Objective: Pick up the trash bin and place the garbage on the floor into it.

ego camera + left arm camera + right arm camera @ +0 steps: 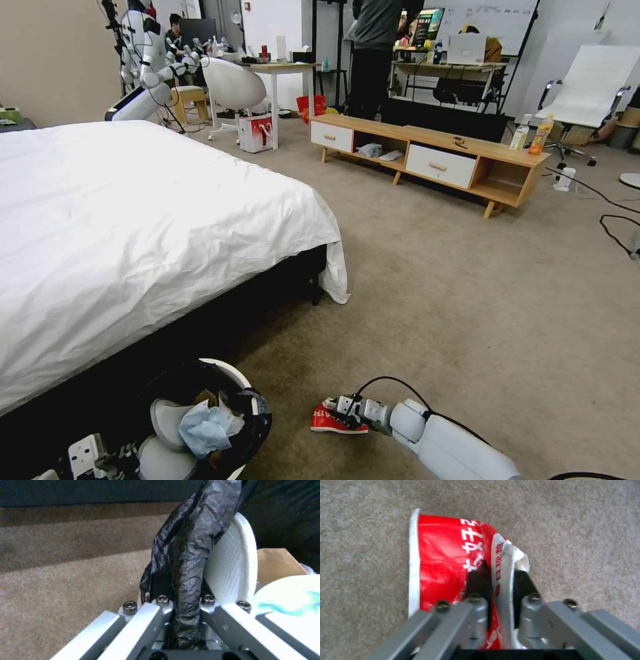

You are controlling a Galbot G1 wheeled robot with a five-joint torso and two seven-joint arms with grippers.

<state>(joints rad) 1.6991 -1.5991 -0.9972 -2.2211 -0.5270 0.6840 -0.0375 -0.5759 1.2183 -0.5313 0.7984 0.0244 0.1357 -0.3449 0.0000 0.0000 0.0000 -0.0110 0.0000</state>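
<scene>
Fingers (476,580) of the right gripper (498,580) pinch the red-white snack wrapper (446,565) low on the floor (467,300). Beside it, the left gripper (183,600) grips the trash bin (227,373) by its bag, near the bed (133,220).

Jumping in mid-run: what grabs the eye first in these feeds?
The red-white snack wrapper, pinched in the right gripper low over the floor. At lower left the left gripper clamps the black-lined rim of the trash bin, already holding a light blue face mask. A big white bed fills the left.
</scene>
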